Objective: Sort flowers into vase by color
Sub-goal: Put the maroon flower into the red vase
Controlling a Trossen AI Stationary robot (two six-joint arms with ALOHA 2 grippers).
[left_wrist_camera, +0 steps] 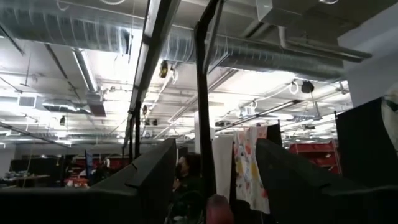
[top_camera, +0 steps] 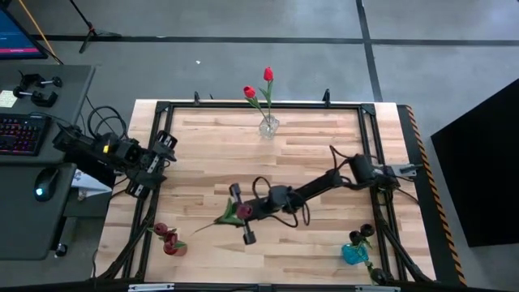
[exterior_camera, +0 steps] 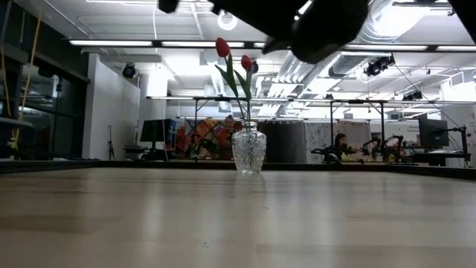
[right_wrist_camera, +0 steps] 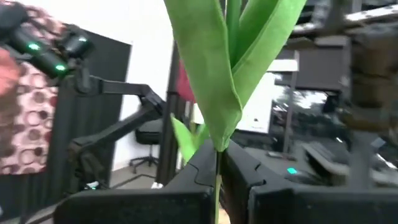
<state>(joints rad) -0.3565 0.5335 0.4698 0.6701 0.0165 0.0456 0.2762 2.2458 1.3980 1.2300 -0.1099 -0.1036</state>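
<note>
Green stem (right_wrist_camera: 217, 180) between right claw (right_wrist_camera: 219, 186) fingers

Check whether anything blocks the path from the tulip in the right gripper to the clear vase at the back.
Nothing visible does. The right gripper holds a red tulip at mid-table; bare wood lies between it and the clear vase. The left gripper waits at the left edge.
</note>
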